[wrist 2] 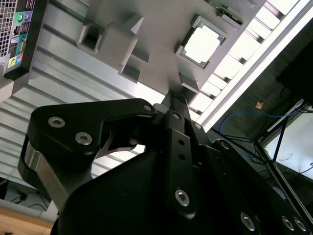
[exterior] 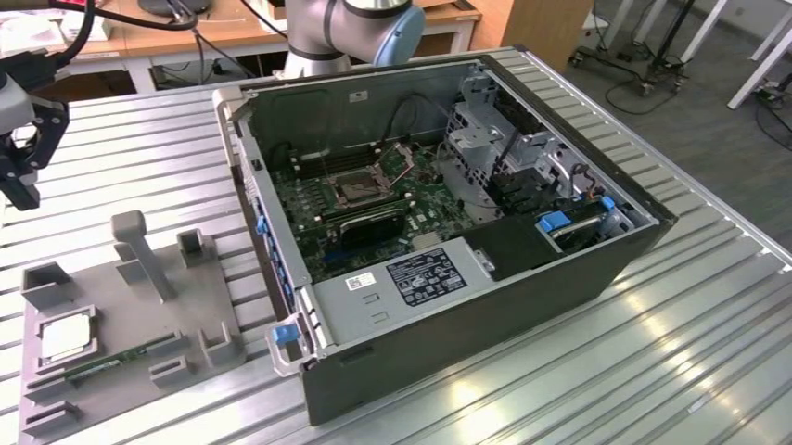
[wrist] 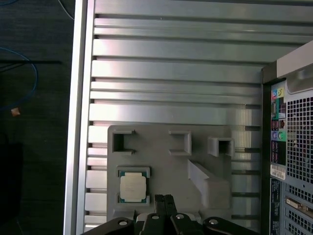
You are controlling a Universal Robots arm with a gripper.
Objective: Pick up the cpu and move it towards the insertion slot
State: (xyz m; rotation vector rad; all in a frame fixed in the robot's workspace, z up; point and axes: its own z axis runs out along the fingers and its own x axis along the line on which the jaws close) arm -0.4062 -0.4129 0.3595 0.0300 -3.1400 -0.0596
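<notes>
The cpu [exterior: 69,336], a flat silvery square chip, lies in a recess at the middle of the left side of a grey fixture plate [exterior: 185,306]. In both wrist views the cpu [wrist: 133,186] [wrist 2: 202,45] lies below and slightly to one side of the fingertips. My gripper [exterior: 21,197] hangs at the exterior view's left edge, well above the table and apart from the plate. Its thin fingers [wrist: 160,200] sit pressed together, shut on nothing. The insertion slot [exterior: 352,190], a square socket with a metal frame, sits on the green board inside the open computer case [exterior: 495,306].
A green memory stick [exterior: 118,360] lies in a slot beside the cpu. Grey posts and blocks [exterior: 146,255] stand up from the plate. The case's rear panel [wrist: 293,147] borders the plate on one side. The slatted metal table ends at an edge [wrist: 78,122] close to the cpu.
</notes>
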